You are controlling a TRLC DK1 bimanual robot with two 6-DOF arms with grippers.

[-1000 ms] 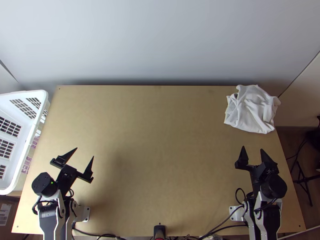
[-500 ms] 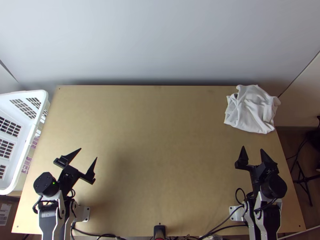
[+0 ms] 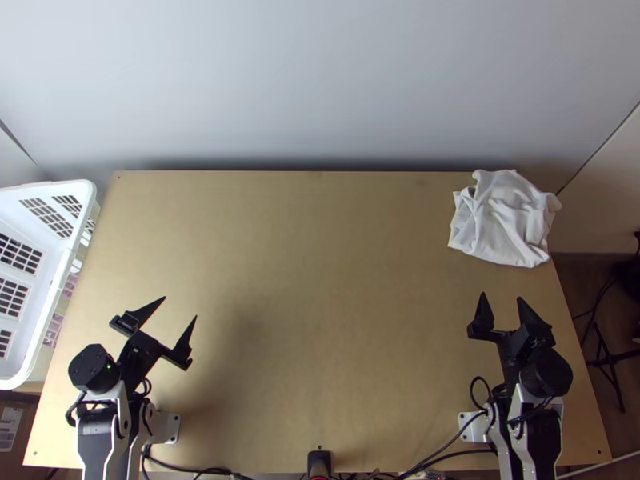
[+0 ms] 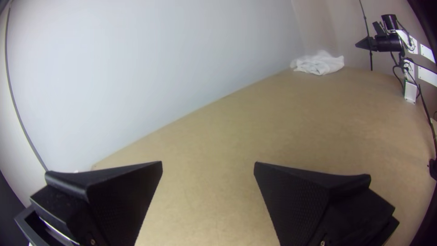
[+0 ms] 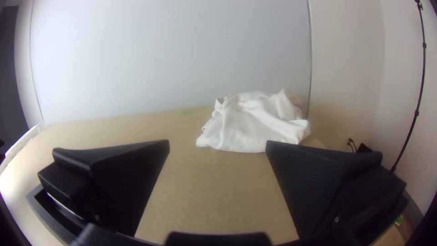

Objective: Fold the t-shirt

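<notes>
top view: my left arm (image 3: 112,444) stands at the lower left, its white and black links running up from the near edge to a black wrist lit by a small green light (image 3: 109,366). my left gripper (image 3: 180,307) is low near the left side of the table (image 3: 320,280), slanted up and toward the right; its two fingers are parted widely and hold nothing. my right arm (image 3: 532,444) stands at the lower right, and my right gripper (image 3: 502,297) points almost straight toward the far edge, its fingers likewise well apart and without a load.

the t-shirt (image 3: 504,220), white, lies bunched and creased at the far right corner of the table, beyond my right gripper and apart from it.

left wrist view: bare tabletop lies between my fingers, with the t-shirt far off. right wrist view: the t-shirt lies beyond my fingers, its folds heaped and its nearer edge loosely flat.

labels: at the lower left of the top view, a white label (image 3: 10,428) sits on a brown surface; its print is too small to read. a white slotted basket (image 3: 88,192) stands at the table's left edge.
</notes>
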